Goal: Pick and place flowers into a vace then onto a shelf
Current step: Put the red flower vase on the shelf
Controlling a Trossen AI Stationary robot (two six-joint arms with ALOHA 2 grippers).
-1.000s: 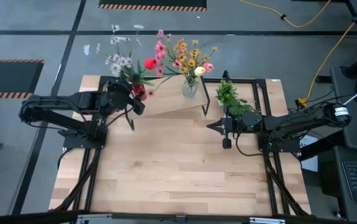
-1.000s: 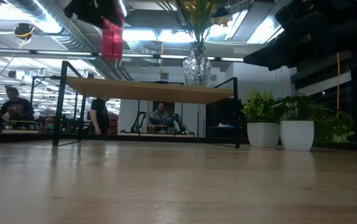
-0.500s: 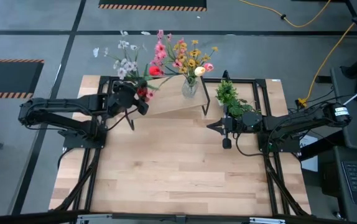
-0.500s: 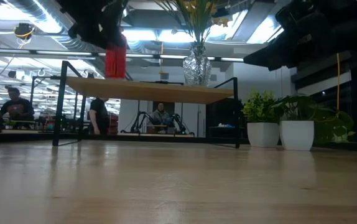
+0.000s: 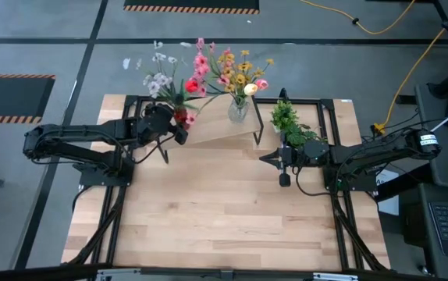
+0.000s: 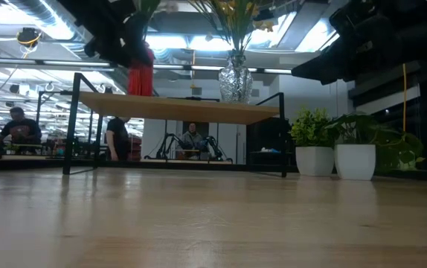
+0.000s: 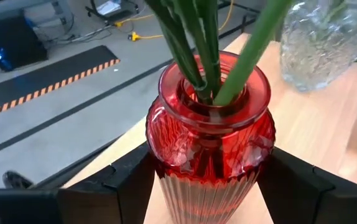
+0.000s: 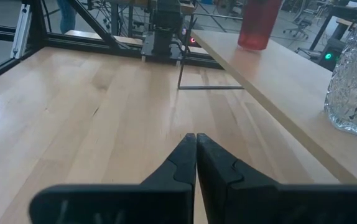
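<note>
In the high view the shelf [image 5: 212, 129] lies in the upper middle of the frame, at the far edge of the wooden table [image 5: 224, 211]. A clear glass vase [image 5: 238, 109] stands on it near its right end and holds a bunch of flowers [image 5: 236, 70] in yellow, pink and cream. Just to the right of the shelf, a bushy green potted plant [image 5: 290, 125] stands on the table. In the low view two white pots [image 6: 355, 160] with green plants show at the right of the frame, and people sit and stand in the room behind the table.

The left gripper [image 5: 173, 125] is at the left end of the shelf, in the upper left of the middle area. Its two dark fingers [image 7: 300, 180] are clamped on the ribbed body of a red vase [image 7: 209, 146], one on each side. Several green stems [image 7: 197, 43] stand in the mouth of this vase; in the high view their heads, white, pink and red [image 5: 173, 74], spread above the gripper. In the low view the red vase [image 6: 140, 78] sits at the level of the shelf board [image 6: 180, 108], but whether its base touches the board I cannot tell.

The right gripper [image 5: 266, 158] waits over the table at the right of the middle, beside the potted plant. Its fingertips [image 8: 195, 144] are pressed together and hold nothing.
</note>
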